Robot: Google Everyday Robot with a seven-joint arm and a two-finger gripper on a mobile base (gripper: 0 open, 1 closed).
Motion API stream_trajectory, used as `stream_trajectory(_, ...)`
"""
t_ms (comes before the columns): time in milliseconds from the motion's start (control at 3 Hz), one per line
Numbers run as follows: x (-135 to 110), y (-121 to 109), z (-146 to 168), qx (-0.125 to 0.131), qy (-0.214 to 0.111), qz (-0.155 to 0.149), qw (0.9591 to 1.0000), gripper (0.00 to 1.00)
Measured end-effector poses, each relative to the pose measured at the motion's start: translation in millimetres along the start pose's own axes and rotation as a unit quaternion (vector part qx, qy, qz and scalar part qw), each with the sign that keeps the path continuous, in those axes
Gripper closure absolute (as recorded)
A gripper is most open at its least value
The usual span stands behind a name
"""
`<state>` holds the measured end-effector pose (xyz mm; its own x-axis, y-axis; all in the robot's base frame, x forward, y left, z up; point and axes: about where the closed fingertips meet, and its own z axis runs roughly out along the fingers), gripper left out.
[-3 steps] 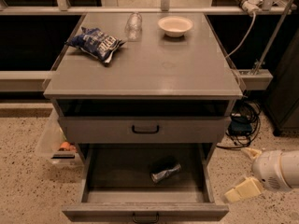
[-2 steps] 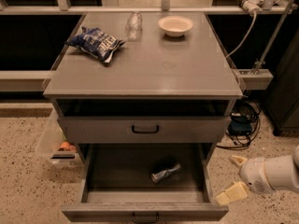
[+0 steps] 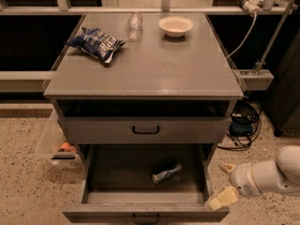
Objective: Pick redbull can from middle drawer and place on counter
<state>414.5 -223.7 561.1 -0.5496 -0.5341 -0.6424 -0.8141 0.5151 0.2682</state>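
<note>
The redbull can (image 3: pixel 166 172) is a slim silver can lying on its side on the dark floor of the pulled-out middle drawer (image 3: pixel 98 172), right of the floor's centre. My gripper (image 3: pixel 223 184) is open and empty at the lower right, just outside the drawer's right front corner, with its two cream fingers (image 3: pixel 220 199) pointing left. It is to the right of the can and apart from it. The counter (image 3: pixel 154 69) is the grey cabinet top above.
On the counter lie a blue-and-white snack bag (image 3: pixel 97 43), a clear plastic bottle (image 3: pixel 134 25) and a white bowl (image 3: pixel 176 26). A closed drawer with a black handle (image 3: pixel 145 130) sits above the open one. A clear bin (image 3: pixel 56 146) stands left, cables (image 3: pixel 243 123) right.
My gripper and arm have moved left, from the far right edge up to the open drawer's right front corner. The can and the counter items have not moved.
</note>
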Motion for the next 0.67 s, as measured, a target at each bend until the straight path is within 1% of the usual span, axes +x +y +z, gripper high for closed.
stream_trajectory(333, 9, -3, -1, 0.014, -0.001, 0.018, 0.9998, 0.00)
stream_trajectory(667, -2, -14, 28, -0.004, -0.008, -0.008, 0.9999, 0.00)
